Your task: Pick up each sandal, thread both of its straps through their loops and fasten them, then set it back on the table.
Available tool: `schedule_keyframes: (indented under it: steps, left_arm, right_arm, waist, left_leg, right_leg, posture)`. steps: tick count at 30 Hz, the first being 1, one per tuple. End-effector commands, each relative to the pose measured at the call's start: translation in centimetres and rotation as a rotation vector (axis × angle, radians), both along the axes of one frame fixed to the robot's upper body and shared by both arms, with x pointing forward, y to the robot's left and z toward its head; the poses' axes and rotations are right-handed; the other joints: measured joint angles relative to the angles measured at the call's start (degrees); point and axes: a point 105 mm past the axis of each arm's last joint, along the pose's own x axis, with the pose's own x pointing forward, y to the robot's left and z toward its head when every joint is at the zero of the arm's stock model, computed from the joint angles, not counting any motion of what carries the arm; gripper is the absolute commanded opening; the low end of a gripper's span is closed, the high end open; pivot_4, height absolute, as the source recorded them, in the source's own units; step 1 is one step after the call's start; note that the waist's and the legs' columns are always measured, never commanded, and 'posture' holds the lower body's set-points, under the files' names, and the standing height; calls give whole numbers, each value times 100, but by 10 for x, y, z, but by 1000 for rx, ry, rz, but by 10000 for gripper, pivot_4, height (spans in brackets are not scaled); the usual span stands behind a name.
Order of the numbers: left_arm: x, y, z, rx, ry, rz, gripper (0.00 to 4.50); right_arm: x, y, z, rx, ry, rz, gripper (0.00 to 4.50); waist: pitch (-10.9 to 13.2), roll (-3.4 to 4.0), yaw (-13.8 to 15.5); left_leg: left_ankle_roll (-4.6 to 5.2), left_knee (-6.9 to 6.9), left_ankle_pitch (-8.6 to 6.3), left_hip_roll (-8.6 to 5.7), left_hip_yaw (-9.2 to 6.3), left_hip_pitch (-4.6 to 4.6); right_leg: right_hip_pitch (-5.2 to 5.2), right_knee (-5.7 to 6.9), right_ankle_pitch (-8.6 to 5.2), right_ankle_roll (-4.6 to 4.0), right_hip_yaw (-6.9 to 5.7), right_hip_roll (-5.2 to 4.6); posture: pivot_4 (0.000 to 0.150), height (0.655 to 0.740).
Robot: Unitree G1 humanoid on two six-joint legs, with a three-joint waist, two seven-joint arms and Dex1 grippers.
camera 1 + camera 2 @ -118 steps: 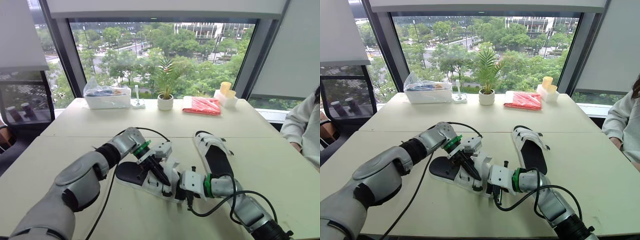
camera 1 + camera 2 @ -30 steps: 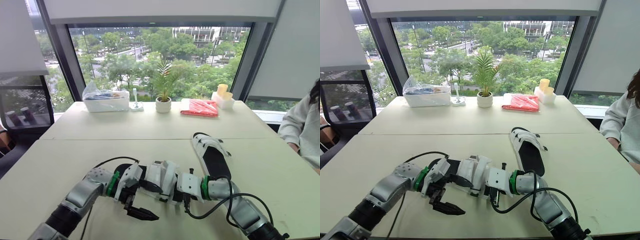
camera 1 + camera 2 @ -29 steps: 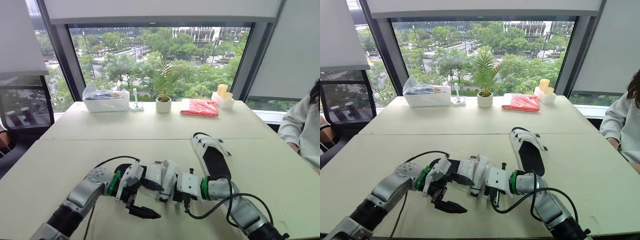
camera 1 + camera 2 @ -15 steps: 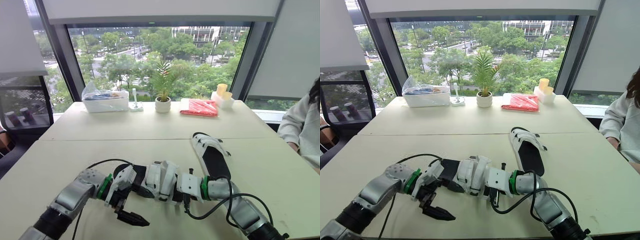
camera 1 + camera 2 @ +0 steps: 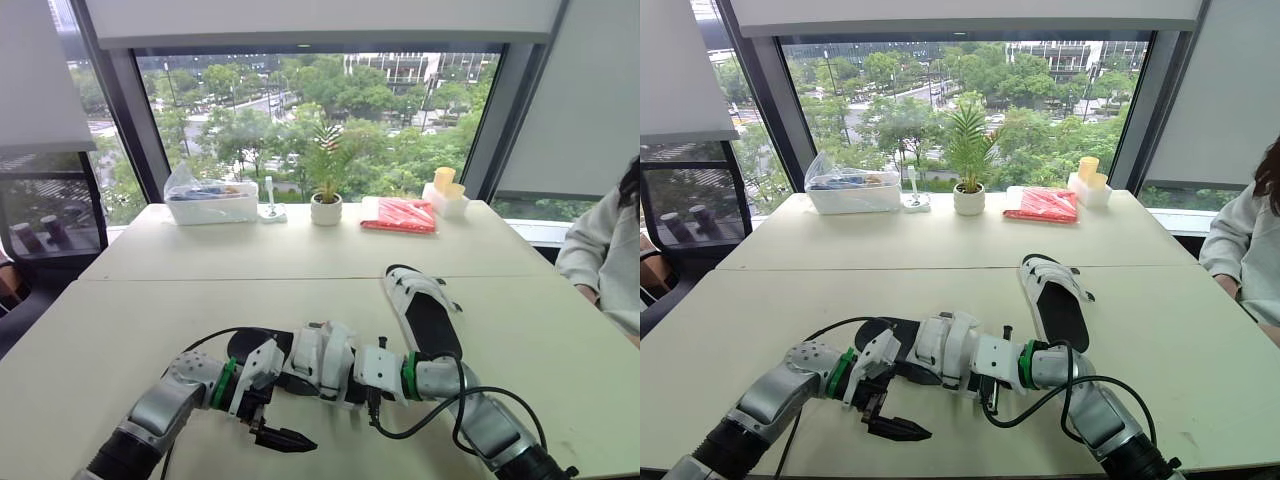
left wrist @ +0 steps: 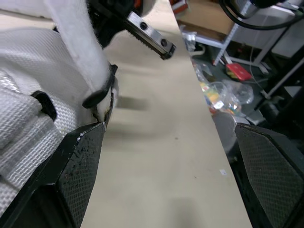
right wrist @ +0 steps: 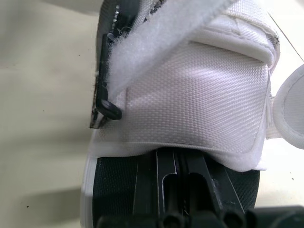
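A sandal (image 5: 318, 358) with white straps and a black footbed lies on the table in front of me. Its loose strap (image 7: 156, 45) arches over the footbed beside a black loop (image 7: 108, 110). My right gripper (image 5: 346, 372) is shut, with its fingers lying on the footbed at the toe end, under the strap. My left gripper (image 5: 283, 438) hangs open just in front of the sandal, near the table's front edge, with nothing between its fingers (image 6: 71, 175). A second sandal (image 5: 425, 310) lies farther right, apart from both grippers.
Along the window edge stand a clear box (image 5: 212, 200), a potted plant (image 5: 325, 205), a red packet (image 5: 400, 215) and yellow cups (image 5: 448, 185). A person's sleeve (image 5: 600, 270) is at the table's right side. Black cables trail from both wrists.
My open left gripper swung a little to the left half a second ago and has come back right, close to the sandal. The right gripper and both sandals have not moved.
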Motion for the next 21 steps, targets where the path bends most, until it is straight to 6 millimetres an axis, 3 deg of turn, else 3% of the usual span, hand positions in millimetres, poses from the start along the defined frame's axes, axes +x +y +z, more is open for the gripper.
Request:
schedule_keyframes:
  steps: [1,9,21]
  left_arm:
    - [4,-4,9,-25,-89,18,44638]
    - [5,-3,10,-20,-147,86,44638]
    - [0,-18,3,-69,-1,104,44638]
  right_arm:
    - [-40,-5,-71,-146,280,44,0]
    - [-40,-6,-71,-149,279,47,0]
    - [-40,-6,-71,-148,280,47,0]
  waist:
    - [0,1,3]
    - [-1,2,1]
    - [-1,3,4]
  left_leg:
    - [0,0,0,0,0,0]
    - [-1,-3,-1,1,0,-3]
    - [-2,-4,-1,1,0,-6]
  right_leg:
    - [0,-2,1,-2,0,0]
    - [0,-8,-1,-12,0,-3]
    - [-2,-12,0,-15,0,-5]
  posture:
    - [1500,7374]
    - [1500,7374]
    - [1500,7374]
